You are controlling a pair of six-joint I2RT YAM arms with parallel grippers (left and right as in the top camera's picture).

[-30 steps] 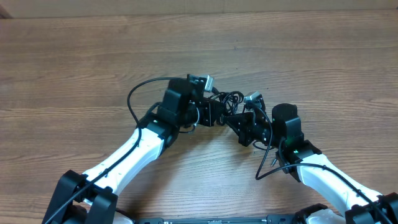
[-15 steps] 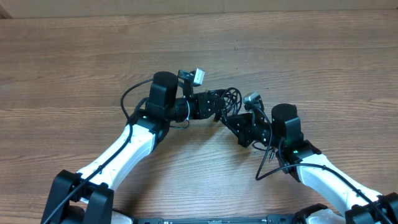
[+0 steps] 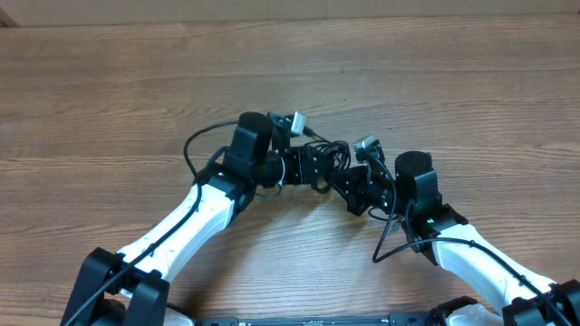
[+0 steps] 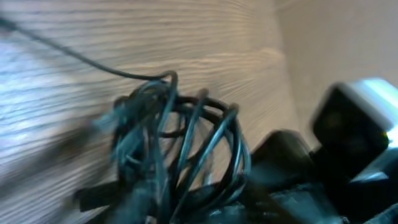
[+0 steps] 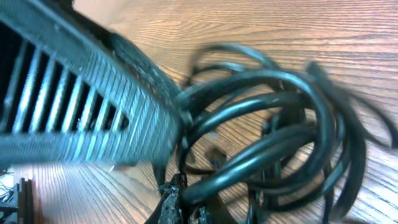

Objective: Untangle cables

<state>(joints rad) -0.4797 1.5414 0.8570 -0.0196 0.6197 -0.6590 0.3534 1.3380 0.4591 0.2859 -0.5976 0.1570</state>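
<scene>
A tangle of thin black rubbery cables (image 3: 337,149) sits just right of centre in the overhead frame, held up above the brown wood-grain worktop (image 3: 136,81). It is bunched into small loops between the two arms' tips. The left hand (image 3: 319,167) comes in from the lower left and reaches the left edge of the bunch. Its own wrist view is too blurred to show its fingers, so I cannot tell whether they are apart or together.

In that view the cables (image 4: 186,137) fill the centre as arched loops standing up off the worktop (image 4: 93,37). A single strand runs off toward the upper left.

The right hand (image 3: 343,181) comes in from the lower right and has its fingers together, pinched on the cables. In its wrist view a grey ribbed finger pad (image 5: 93,106) crosses the left half. The glossy loops (image 5: 280,124) fan out from beside it to the right, above the worktop (image 5: 249,25).
</scene>
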